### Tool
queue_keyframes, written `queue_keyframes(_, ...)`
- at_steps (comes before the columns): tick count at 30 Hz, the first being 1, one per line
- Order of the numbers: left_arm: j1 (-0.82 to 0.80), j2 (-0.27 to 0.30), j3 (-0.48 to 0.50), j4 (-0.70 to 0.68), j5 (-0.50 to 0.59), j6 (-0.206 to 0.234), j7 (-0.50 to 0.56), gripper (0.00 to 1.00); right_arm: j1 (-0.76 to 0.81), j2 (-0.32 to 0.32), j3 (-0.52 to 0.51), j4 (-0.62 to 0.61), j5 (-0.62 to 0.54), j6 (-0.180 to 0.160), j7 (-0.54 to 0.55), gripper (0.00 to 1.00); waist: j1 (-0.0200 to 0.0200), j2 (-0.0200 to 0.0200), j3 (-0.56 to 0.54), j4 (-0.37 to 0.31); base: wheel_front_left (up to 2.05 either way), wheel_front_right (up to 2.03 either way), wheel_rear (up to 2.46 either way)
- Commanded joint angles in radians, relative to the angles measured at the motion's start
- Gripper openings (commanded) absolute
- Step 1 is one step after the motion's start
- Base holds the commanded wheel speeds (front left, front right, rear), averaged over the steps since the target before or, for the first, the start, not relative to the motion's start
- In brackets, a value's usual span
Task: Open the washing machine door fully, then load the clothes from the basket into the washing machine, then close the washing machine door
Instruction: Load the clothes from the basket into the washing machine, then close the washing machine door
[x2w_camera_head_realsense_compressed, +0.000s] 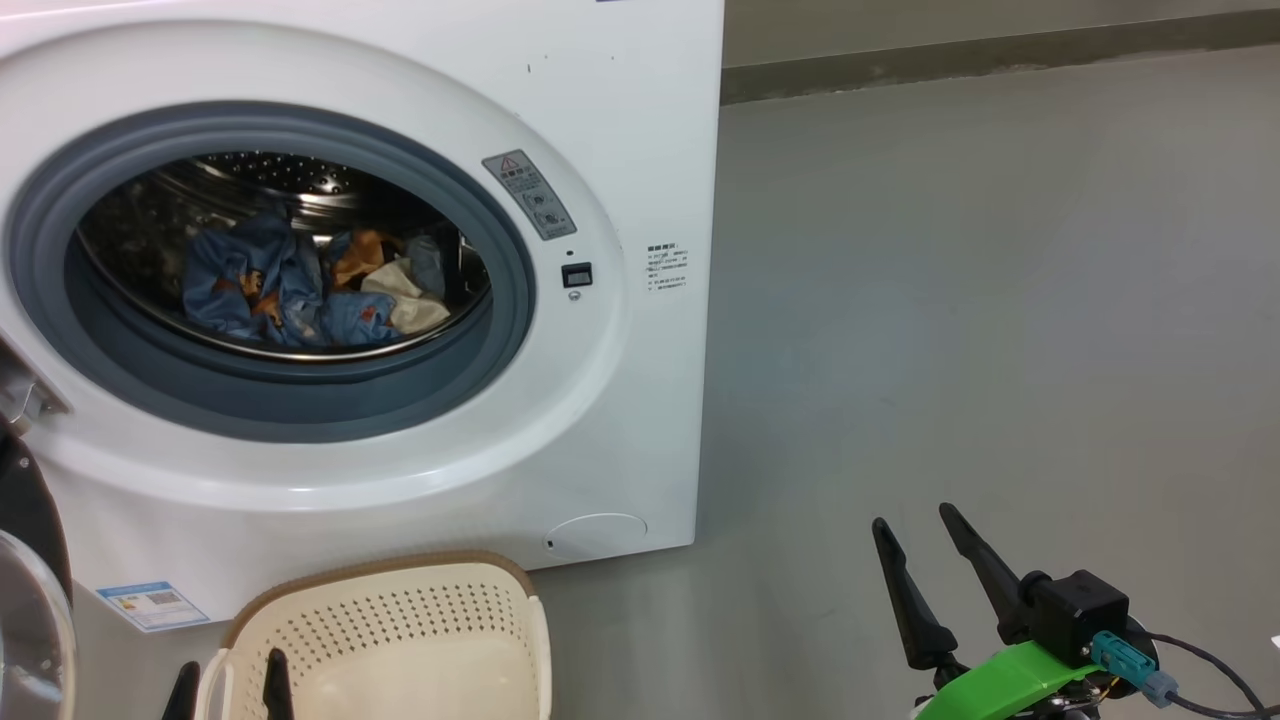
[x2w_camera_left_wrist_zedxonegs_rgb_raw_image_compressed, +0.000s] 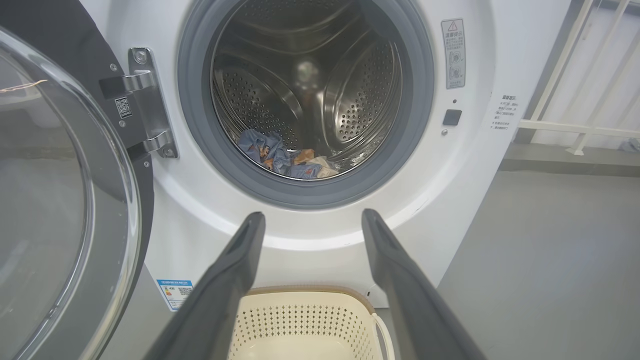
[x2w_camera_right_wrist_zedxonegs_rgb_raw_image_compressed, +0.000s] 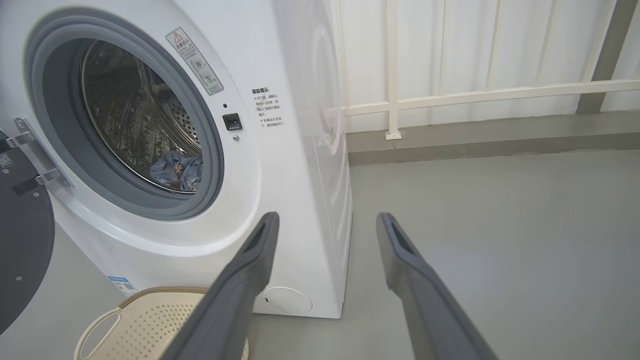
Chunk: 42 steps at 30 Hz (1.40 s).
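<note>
The washing machine door (x2w_camera_left_wrist_zedxonegs_rgb_raw_image_compressed: 55, 200) hangs swung wide open to the left of the left jaws. It is hinged on a steel bracket (x2w_camera_left_wrist_zedxonegs_rgb_raw_image_compressed: 150, 100) beside the opening, so its round face stands upright, with the free edge nearest the jaws. Those jaws are released: two long dark fingers (x2w_camera_left_wrist_zedxonegs_rgb_raw_image_compressed: 225, 285) spread wide and holding nothing. Straight ahead of them the washing machine (x2w_camera_head_realsense_compressed: 620, 150) gapes. The clothes (x2w_camera_head_realsense_compressed: 290, 285) lie as a crumpled soft heap, blue with orange prints plus cream and orange pieces, low in the perforated steel drum (x2w_camera_left_wrist_zedxonegs_rgb_raw_image_compressed: 350, 90), behind the matte grey-blue rubber gasket (x2w_camera_head_realsense_compressed: 300, 410). Just below the left jaws sits the basket (x2w_camera_head_realsense_compressed: 400, 620), rigid cream plastic with punched holes and a brown woven-look rim; no garment shows in its visible part. The right jaws, equally spread and empty-fingered (x2w_camera_right_wrist_zedxonegs_rgb_raw_image_compressed: 240, 280), point past the cabinet's right corner over bare grey floor (x2w_camera_head_realsense_compressed: 1000, 300). Loading looks finished, so closing falls to the nearer left arm. The door's glossy black ring and bulging clear glass are likely slippery to push.
</note>
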Motion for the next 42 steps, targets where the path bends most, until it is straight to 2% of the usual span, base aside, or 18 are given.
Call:
queue_keyframes(1, -0.013, 0.006, 0.028, -0.031, -0.004, 0.008, -0.005, 1.00, 0.003, 0.004, 0.025, -0.027, -0.014, 0.003, -0.005, 1.00, 0.0000, -0.0001, -0.001, 0.001, 0.00, 0.00, 0.00)
queue_keyframes(4, -0.012, 0.006, 0.027, -0.024, 0.002, 0.028, -0.005, 1.00, 0.004, 0.004, 0.026, -0.027, -0.014, 0.003, -0.005, 1.00, 0.0000, -0.0001, -0.002, 0.003, 0.00, 0.00, 0.00)
queue_keyframes(9, -0.015, 0.005, 0.024, -0.023, 0.008, 0.034, -0.005, 1.00, 0.004, 0.005, 0.027, -0.027, -0.013, 0.003, -0.005, 1.00, 0.0000, -0.0001, -0.003, 0.005, 0.00, 0.00, 0.00)
queue_keyframes(31, -0.031, 0.005, 0.038, -0.019, 0.007, 0.007, -0.005, 1.00, 0.006, 0.005, 0.031, -0.025, -0.006, 0.003, -0.005, 1.00, 0.0000, -0.0001, 0.000, 0.012, -0.02, 0.02, 0.00)
queue_keyframes(42, -0.041, 0.005, 0.042, -0.017, 0.011, 0.004, -0.005, 1.00, 0.007, 0.005, 0.030, -0.024, -0.006, 0.003, -0.005, 1.00, 0.0000, -0.0001, 0.004, 0.008, -1.09, 1.09, 0.00)
